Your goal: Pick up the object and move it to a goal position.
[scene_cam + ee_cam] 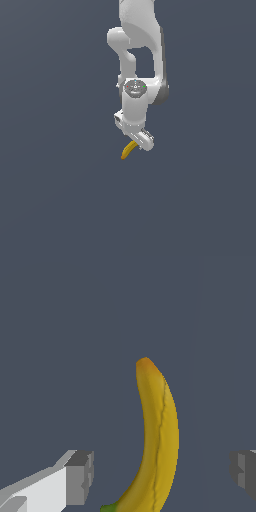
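I see the gripper (160, 476) spread wide over the banana (159, 446), a finger (79, 476) on either side (neither touching it), greenish stem nearest the wrist

A: Look at that arm (140, 45), smooth glossy white casings all the way, rounded like moulded shells.

B: And a darker grey band along the edge of the elbow housing on the exterior view's right. See the round grey cap (135, 88) on the wrist joint? Tiny red and green marks on it.

A: Got it. Below, the white pincer (136, 141) body, boxy, with small dark details on its side.

B: Wrist view now: the fingers (75, 478) are white, ending in blocky grey pads.
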Controlling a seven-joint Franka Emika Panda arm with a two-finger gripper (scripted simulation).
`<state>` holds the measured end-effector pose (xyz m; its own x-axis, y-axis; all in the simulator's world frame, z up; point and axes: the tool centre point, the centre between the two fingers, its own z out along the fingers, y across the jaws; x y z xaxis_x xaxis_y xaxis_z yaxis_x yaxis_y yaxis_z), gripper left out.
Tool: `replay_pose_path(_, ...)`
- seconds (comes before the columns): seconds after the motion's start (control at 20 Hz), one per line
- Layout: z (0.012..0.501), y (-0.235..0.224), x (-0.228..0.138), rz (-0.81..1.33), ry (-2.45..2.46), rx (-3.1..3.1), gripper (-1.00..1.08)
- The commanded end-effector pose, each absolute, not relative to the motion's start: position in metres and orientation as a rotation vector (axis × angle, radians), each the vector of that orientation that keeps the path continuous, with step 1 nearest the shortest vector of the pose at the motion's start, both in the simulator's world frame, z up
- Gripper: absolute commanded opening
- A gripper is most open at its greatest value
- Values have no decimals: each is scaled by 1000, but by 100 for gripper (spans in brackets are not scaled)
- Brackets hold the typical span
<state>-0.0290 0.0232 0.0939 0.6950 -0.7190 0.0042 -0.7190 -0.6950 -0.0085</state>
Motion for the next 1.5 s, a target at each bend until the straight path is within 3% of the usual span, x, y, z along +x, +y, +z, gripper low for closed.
replay_pose_path(0.0,88,28,-33,-8,1311,-2849,100)
replay_pose_path(1.05,66,40,-47,0,1563,-2725,100)
replay_pose_path(1.45,33,40,-48,0,1567,-2723,100)
